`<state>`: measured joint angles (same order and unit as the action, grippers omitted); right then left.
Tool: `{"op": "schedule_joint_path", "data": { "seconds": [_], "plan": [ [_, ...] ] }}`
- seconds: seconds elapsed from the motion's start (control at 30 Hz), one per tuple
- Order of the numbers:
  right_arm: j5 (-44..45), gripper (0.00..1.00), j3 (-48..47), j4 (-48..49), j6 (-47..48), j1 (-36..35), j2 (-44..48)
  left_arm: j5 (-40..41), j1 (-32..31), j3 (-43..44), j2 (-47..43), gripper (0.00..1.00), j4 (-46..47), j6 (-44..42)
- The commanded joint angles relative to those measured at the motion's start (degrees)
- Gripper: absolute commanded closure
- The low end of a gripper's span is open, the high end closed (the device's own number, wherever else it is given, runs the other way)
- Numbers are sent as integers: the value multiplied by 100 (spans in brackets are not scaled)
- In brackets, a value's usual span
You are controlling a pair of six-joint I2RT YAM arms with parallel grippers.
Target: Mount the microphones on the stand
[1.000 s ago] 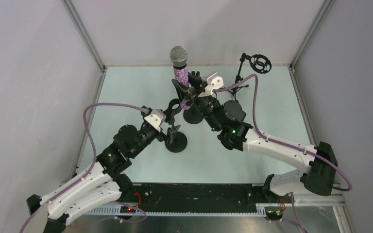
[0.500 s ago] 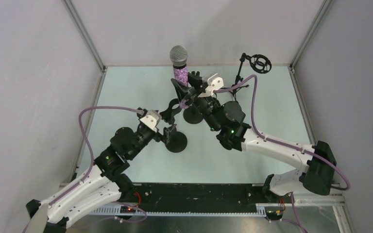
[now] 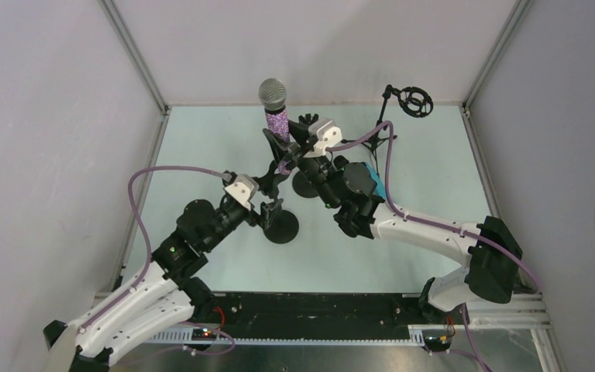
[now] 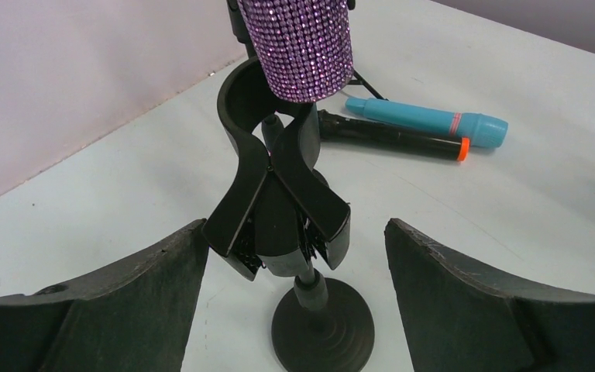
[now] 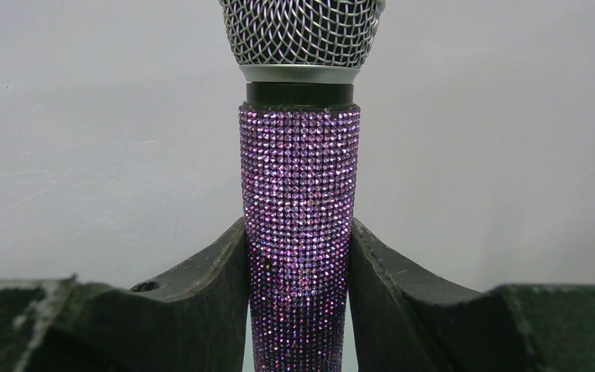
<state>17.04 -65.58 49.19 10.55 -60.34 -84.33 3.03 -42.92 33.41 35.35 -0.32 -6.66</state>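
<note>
The purple glittery microphone with a silver mesh head stands upright, clamped in my right gripper; the right wrist view shows both fingers pressed on its body. Its lower end hangs just above the open clip of a black stand. My left gripper is open, its fingers either side of that clip, not touching it. The teal microphone and the black one with an orange end lie side by side on the table beyond.
A second stand's round base sits just behind the first, under my right wrist. A third stand with a ring mount stands at the back right. White walls enclose the pale green table.
My right gripper has carried the purple microphone left, over the near stand's clip. The teal microphone now shows behind the right arm. The left gripper has barely moved.
</note>
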Motion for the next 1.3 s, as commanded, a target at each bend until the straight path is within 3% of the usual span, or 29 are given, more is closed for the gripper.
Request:
{"op": "schedule_joint_path", "data": {
  "seconds": [0.0, 0.4, 1.27],
  "plan": [
    [-106, 100, -269, 568, 40, 26, 10, -171, 85, 58, 63, 12, 295, 107],
    [-161, 100, -339, 518, 64, -12, 22, -37, 97, 60, 35, 2, 424, 26],
    [-176, 100, -450, 688, 181, -55, -34, -137, 99, -84, -45, 9, 427, -28]
  ]
}}
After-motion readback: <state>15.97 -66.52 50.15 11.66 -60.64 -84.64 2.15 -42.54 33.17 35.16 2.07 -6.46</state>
